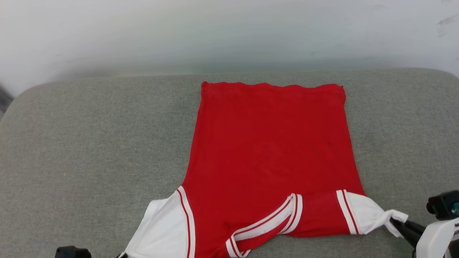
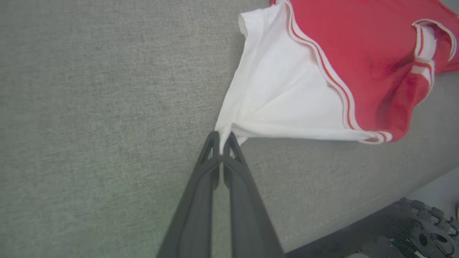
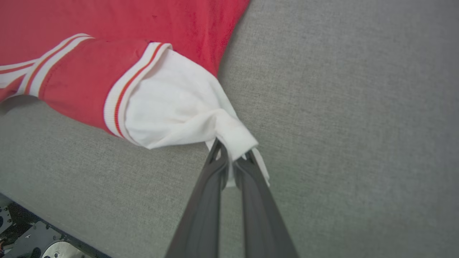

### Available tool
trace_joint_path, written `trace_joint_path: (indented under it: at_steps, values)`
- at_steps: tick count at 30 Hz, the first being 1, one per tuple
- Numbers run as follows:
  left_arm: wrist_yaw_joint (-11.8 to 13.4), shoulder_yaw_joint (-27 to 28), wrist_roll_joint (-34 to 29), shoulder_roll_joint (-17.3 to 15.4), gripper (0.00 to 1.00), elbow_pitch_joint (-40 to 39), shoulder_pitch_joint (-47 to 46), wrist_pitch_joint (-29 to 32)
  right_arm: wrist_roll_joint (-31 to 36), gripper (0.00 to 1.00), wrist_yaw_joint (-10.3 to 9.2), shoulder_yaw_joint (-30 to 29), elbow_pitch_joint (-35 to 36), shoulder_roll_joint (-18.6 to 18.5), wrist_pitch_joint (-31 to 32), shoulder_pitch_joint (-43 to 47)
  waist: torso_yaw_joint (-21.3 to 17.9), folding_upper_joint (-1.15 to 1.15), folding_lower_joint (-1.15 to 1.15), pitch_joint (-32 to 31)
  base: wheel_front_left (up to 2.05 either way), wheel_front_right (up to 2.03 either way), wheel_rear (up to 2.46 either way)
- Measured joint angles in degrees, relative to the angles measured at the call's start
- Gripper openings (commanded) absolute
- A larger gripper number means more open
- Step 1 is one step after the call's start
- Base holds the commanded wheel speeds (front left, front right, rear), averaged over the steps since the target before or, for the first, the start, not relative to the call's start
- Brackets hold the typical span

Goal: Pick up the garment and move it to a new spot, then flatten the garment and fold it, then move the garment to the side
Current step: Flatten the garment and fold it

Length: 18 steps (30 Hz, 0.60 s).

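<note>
Grey fabric covers the table (image 1: 89, 143), and the red garment (image 1: 272, 150) lies spread flat on it, hem at the far side. The left fingers (image 2: 206, 175) are closed on the tip of one white sleeve (image 2: 276, 89); the right fingers (image 3: 211, 186) pinch the other white sleeve (image 3: 172, 114) tightly.

Free room on three sides of the garment (image 1: 272, 150)
The grey padded top (image 1: 89, 143) is bare to the left of the garment, along the far edge below the pale wall (image 1: 229, 32), and in a narrower strip by the right edge; spread cloth takes up the near edge.
</note>
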State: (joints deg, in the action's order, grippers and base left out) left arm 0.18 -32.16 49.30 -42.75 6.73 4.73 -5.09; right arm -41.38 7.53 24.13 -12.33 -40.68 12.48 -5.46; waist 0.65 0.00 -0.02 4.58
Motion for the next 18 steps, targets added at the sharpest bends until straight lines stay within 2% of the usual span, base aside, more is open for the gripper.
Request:
trace_joint_path:
  at_steps: [8,9,10,18]
  values:
    - [1.9,-0.3,2.2,-1.2,0.0,-5.0,4.6,1.9,-2.5,0.0,0.0,0.5,1.8,-1.7,3.8,4.6,-0.4,0.0,0.0,-0.7,0.0,0.0,0.0]
    - [1.9,-0.5,2.3,-1.1,0.0,-5.5,4.6,2.0,-2.8,0.29,0.0,0.5,1.5,-1.7,4.6,4.6,-0.4,0.0,0.0,-0.6,0.0,0.0,0.0]
    - [1.9,-0.6,2.2,-1.0,0.0,-6.1,4.6,2.2,-3.0,1.0,0.0,0.2,1.3,-1.7,5.2,4.6,-0.3,0.0,0.0,-0.5,0.0,0.0,0.0]
    - [2.4,-1.4,1.7,-1.3,0.0,-12.2,4.1,4.0,-6.3,1.0,-0.02,-4.4,5.3,-3.9,13.7,2.3,0.8,0.0,0.01,0.9,0.0,0.0,0.0]
